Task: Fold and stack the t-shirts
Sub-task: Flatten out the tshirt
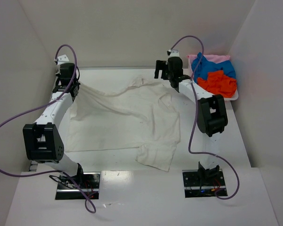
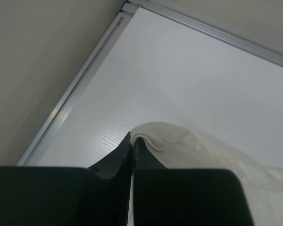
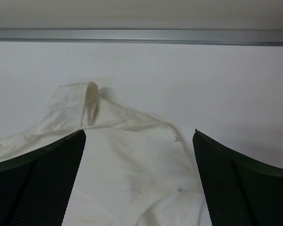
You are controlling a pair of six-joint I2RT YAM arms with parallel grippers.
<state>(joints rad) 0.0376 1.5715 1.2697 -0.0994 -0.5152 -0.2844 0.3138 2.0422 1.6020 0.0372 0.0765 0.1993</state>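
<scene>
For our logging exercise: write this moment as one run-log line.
left gripper: shut on white shirt | right gripper: open over it | colored shirts: piled far right

No legible text, label, brand, number or sign anywhere in view.

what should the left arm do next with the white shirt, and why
Probably keep the left gripper still and shut. It is shut on an edge of the off-white t-shirt, holding that corner stretched toward the far left, while the right gripper is open over the cloth, gripping nothing. Keeping the corner held should steady the shirt while the right gripper takes hold of it.
</scene>
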